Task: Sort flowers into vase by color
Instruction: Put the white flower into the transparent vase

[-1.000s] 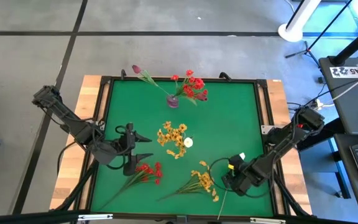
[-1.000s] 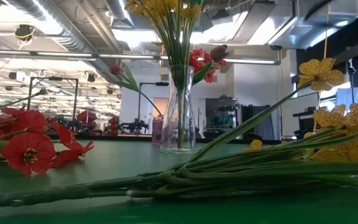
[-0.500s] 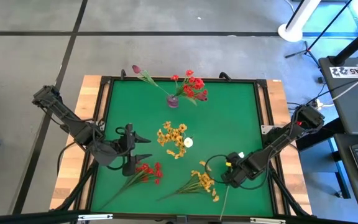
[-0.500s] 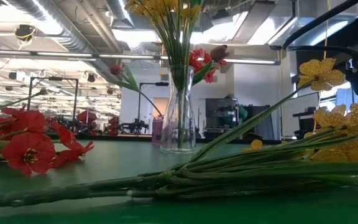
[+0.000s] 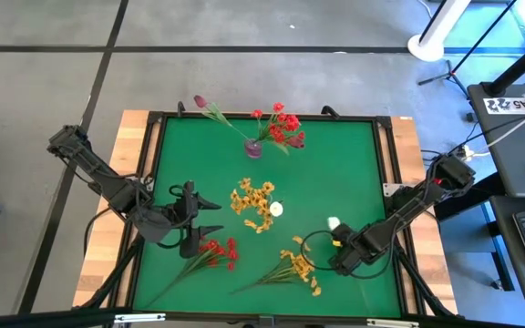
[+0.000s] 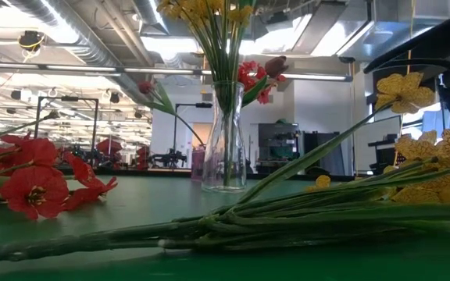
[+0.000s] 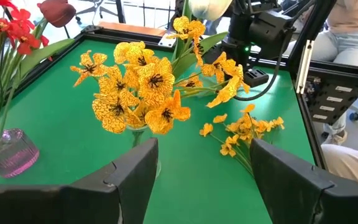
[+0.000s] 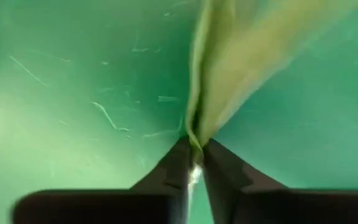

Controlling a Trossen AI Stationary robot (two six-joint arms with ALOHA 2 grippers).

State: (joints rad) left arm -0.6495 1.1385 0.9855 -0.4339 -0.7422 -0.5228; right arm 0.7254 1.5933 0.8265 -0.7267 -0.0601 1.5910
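The right pincer (image 5: 343,251) is clenched on the stem of a white tulip (image 5: 333,222), lying at the table's (image 5: 335,164) five o'clock corner. The yellow-flower vase (image 5: 258,211) lies toward ten o'clock of it — nearer to the left pincer (image 5: 210,217) (released, waiting at eight o'clock)

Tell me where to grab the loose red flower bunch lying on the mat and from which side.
Probably best: grip the red flower bunch on its bare green stems below the blooms, coming straight down from above. It lies flat on the green mat, stems fanning toward the near left corner, so a grip across them avoids crushing the blooms. The left hand hovers open nearby.
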